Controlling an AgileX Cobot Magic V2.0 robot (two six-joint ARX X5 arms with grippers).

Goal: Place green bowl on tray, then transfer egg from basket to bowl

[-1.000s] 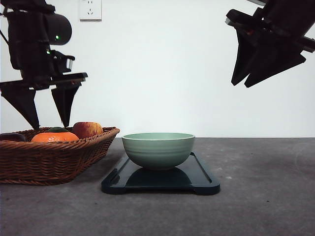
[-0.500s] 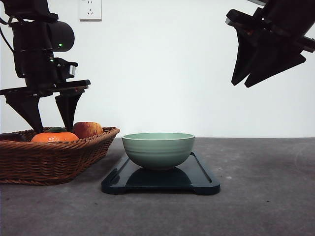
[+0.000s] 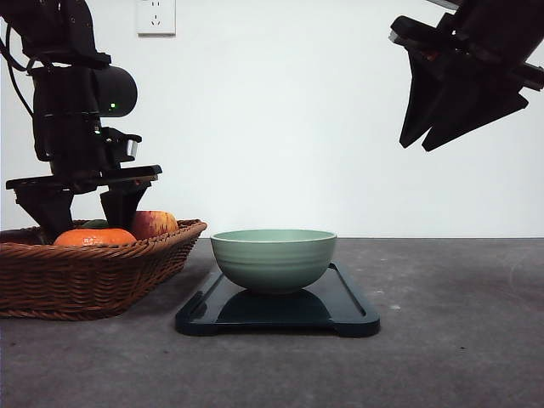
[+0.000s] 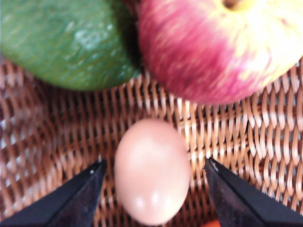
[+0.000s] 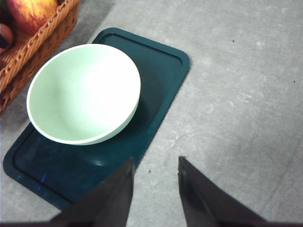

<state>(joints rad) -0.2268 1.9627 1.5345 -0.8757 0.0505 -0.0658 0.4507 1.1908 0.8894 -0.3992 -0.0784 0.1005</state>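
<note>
The green bowl stands upright on the dark tray at the table's middle; from above, the bowl is empty and sits on the tray. The wicker basket is at the left. My left gripper has dipped into it, open. Between its fingers lies the pale egg on the basket weave, a gap on each side. My right gripper hangs high at the upper right, open and empty.
In the basket lie an orange, a red-yellow apple and a green fruit; the apple is just beyond the egg. Bare grey table lies right of the tray.
My left gripper has come down into the basket and shifted slightly right. The right arm, bowl and tray have not moved.
</note>
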